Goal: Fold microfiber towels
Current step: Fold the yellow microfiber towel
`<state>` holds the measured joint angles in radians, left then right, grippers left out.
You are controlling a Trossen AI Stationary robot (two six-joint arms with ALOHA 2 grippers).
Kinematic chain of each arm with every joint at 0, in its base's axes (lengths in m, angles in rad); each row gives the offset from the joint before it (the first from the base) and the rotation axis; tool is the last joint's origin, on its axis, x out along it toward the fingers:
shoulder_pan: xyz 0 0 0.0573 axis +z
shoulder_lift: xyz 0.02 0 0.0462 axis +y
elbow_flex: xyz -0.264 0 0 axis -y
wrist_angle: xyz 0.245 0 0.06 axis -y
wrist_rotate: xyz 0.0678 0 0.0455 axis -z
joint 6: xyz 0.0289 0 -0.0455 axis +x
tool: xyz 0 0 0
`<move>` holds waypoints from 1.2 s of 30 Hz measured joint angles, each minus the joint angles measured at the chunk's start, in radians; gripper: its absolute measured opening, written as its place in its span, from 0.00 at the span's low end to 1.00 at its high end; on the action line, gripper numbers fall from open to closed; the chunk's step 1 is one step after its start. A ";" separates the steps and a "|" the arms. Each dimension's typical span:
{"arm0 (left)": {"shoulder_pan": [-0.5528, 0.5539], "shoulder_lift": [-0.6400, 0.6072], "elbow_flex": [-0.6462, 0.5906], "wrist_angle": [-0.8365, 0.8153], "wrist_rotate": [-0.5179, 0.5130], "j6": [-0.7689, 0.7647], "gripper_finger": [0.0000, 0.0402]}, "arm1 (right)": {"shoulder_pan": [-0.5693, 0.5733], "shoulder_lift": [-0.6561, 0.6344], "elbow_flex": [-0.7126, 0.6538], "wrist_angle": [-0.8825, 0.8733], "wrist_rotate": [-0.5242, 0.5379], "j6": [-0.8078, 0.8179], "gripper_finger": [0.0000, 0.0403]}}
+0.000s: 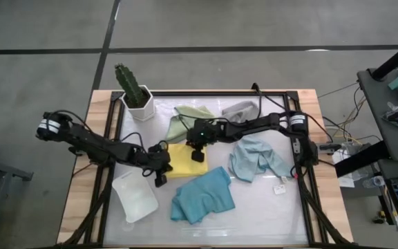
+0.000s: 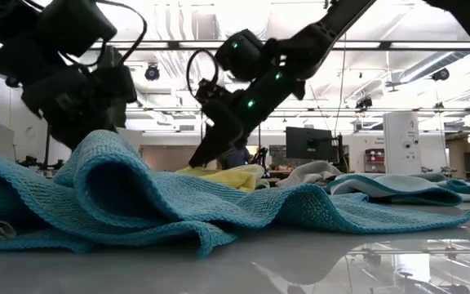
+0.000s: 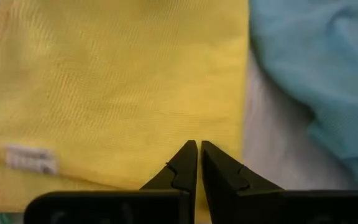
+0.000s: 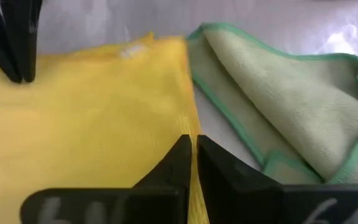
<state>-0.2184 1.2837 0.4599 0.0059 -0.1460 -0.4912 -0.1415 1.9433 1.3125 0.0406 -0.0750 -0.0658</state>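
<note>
At the yellow towel point(image 1: 179, 160), both grippers have their fingers pressed together at the centre of the table. The left gripper point(image 1: 159, 168) sits at the towel's 8 o'clock side and the right gripper point(image 1: 197, 153) at its 2 o'clock edge; the wrist views show the left tips closed over flat yellow cloth and the right tips closed right on a yellow border, though how much cloth lies between them is hard to tell.

The main risk, as I judge it, is a shallow bite: if the right pinch has caught only the hem, the cloth could slip free when lifted and the fold would come out skewed.

Neighbours crowd the work. The sage green towel point(image 1: 187, 119) touches the yellow one at 12 o'clock, the teal towel point(image 1: 202, 196) lies just beside it at 5 o'clock, the pale blue towel point(image 1: 256, 158) is near at 3 o'clock, and the grey towel point(image 1: 240, 109) is farther off at 1 o'clock. A sweeping fold could drag the green or teal cloth along, or land the yellow edge on top of them.
</note>
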 joint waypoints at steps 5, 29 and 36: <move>-0.001 -0.039 0.000 -0.004 -0.001 0.000 0.02 | 0.020 -0.071 -0.039 -0.013 -0.002 -0.002 0.05; 0.093 -0.095 0.000 -0.128 -0.139 -0.079 0.14 | 0.030 -0.059 -0.078 0.108 0.004 -0.087 0.05; 0.118 -0.060 0.000 -0.120 -0.304 -0.053 0.30 | 0.030 -0.059 -0.106 0.108 0.004 -0.085 0.05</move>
<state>-0.1006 1.2237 0.4595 -0.1143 -0.4503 -0.5438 -0.1116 1.8843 1.2062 0.1488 -0.0711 -0.1506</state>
